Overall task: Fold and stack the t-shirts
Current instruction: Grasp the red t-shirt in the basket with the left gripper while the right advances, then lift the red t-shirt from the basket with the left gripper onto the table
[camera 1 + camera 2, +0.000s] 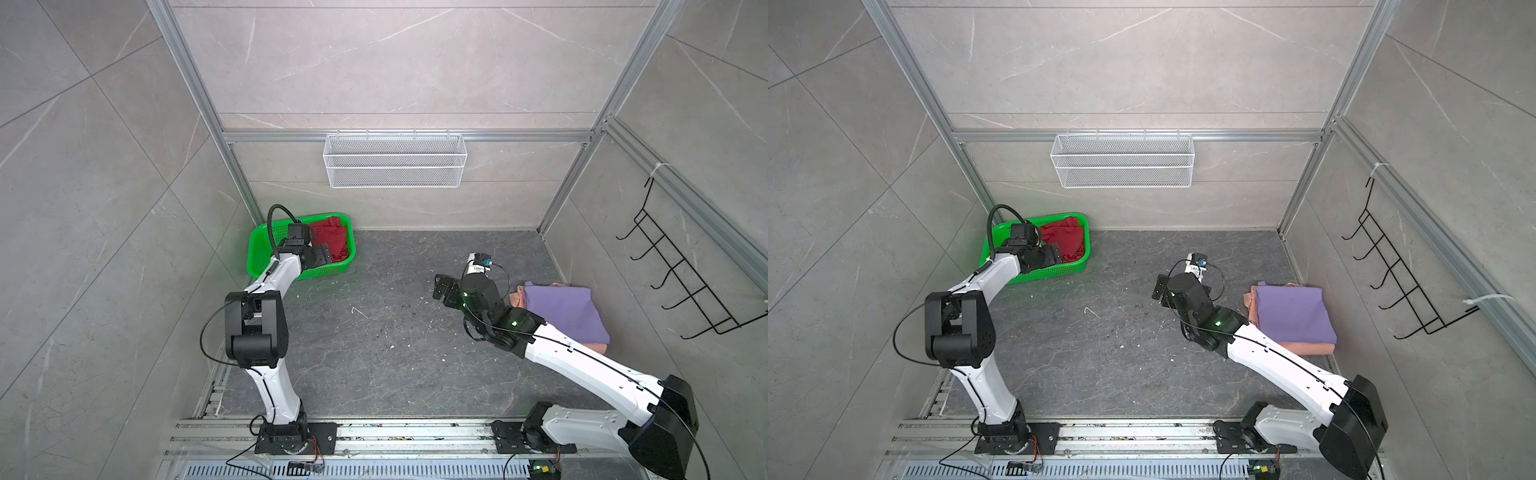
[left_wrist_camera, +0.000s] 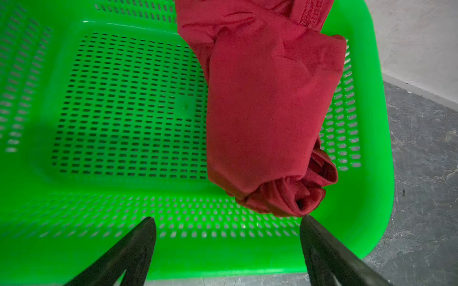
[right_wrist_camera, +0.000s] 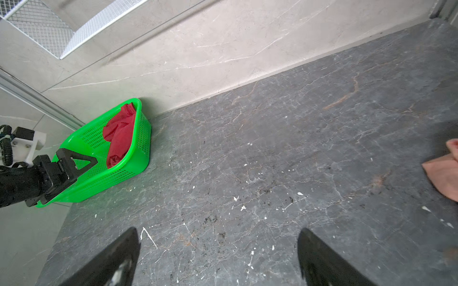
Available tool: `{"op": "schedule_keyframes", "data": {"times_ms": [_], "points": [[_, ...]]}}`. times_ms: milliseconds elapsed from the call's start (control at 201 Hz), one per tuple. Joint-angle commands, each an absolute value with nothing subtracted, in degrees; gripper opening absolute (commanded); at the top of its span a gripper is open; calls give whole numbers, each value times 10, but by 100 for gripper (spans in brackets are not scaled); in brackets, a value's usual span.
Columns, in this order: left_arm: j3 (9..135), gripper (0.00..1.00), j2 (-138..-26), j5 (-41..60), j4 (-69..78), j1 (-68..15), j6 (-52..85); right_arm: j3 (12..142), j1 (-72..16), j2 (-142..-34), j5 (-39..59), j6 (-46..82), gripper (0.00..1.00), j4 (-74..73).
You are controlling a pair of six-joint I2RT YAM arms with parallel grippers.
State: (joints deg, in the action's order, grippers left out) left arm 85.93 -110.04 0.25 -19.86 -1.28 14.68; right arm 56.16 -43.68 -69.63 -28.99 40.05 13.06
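purple shirt (image 1: 561,309): both top views only

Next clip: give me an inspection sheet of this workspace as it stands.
Surface: dark stone table, scuffed.
Job's things: dark red t-shirt crumpled in green basket; lavender t-shirt folded atop salmon-pink t-shirt.
Clutter: white flecks on the table.
Grippers: left gripper open over the basket, empty; right gripper open above bare table.
Cables: black cable loop at left wrist; thinner one at right wrist.
Surroundings: white mesh wall basket, black hook rack, tiled walls.
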Motion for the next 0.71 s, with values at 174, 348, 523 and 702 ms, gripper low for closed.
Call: {"op": "schedule_keyframes", "data": {"times_ms": [174,348,523,702], "points": [[946,92,-1197,88,-171,-18,118,585,-436,-750,-257,358,99,108],[977,86,-1246,82,-177,-18,126,614,-436,-814,-160,309,100,41],[987,52,-1257,71,-170,-18,135,657,-437,-864,-117,299,100,30],[975,5,-1218,73,-148,-18,127,657,-437,-871,-109,308,100,29]]}}
